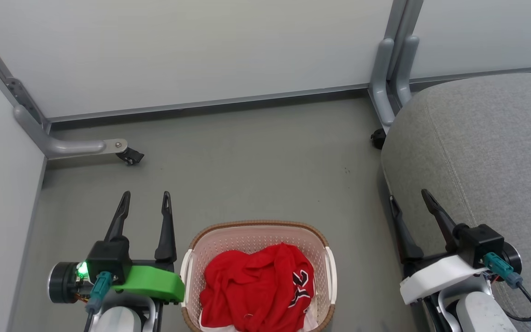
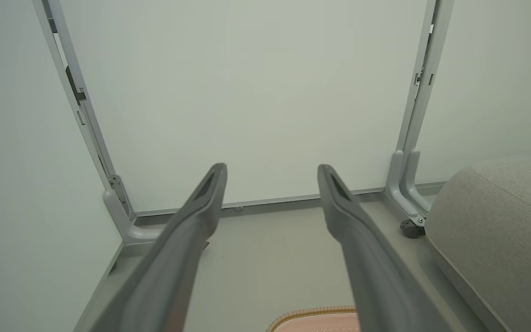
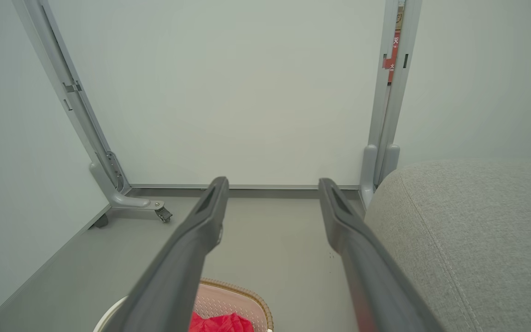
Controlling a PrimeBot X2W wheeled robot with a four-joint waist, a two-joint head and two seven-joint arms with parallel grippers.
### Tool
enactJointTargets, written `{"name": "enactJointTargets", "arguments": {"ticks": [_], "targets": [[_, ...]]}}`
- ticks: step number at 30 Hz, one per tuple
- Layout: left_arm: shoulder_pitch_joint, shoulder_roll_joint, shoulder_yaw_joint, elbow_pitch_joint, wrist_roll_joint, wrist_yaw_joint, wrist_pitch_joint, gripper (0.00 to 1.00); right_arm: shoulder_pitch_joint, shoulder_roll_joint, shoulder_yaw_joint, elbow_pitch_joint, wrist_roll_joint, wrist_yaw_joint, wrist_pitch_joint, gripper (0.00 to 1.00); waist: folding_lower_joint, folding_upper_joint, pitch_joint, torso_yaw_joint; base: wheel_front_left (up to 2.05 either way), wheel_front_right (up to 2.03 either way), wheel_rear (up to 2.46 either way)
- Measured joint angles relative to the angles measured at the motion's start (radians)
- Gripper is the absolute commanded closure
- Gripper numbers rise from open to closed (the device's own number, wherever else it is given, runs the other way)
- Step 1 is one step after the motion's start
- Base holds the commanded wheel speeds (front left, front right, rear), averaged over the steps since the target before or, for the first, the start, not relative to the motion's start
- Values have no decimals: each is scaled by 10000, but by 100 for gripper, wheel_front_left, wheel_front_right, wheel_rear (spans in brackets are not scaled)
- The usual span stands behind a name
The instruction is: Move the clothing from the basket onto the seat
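- Pale grey-white partition panels (image 1: 191, 50) close the space at the back and on the left.
- Grey metal posts (image 1: 392, 69) join the panels; their curved feet (image 1: 76, 147) carry small black casters (image 1: 130, 157).
- The smooth grey floor (image 1: 256, 161) is evenly lit.
- A red label (image 3: 392, 50) sits on the right-hand post.

The oval pale pink perforated plastic basket with a brown woven-look rim (image 1: 256, 224) loses its near end to the head view's bottom edge. The soft red clothing with white trim (image 1: 251, 286) lies bunched inside, so the number of garments cannot be told. Its black-and-white lettering (image 1: 301, 287) is folded and unreadable. The large grey fabric seat (image 1: 491, 152) runs out past the right edge. In the right wrist view a finger (image 3: 187, 258) of the right pincer (image 3: 272, 184) covers part of the basket (image 3: 242, 297), and a red label (image 3: 392, 55) on the grey post (image 3: 387, 115) is too small to read. In the left wrist view the bottom edge leaves a sliver of the basket's rim (image 2: 314, 313).
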Motion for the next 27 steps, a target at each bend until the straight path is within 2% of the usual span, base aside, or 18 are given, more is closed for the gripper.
{"name": "enactJointTargets", "arguments": {"ticks": [12,27], "targets": [[-510,4,-2,213,125,-234,-15,0,-349,-2,190,-136,4,0,0,0,0,0,474,-275,0,0,0],[-1891,165,-230,1400,579,-817,-17,0,-1395,-10,594,-708,77,0,0,0,0,0,1879,-1181,0,0,0]]}}
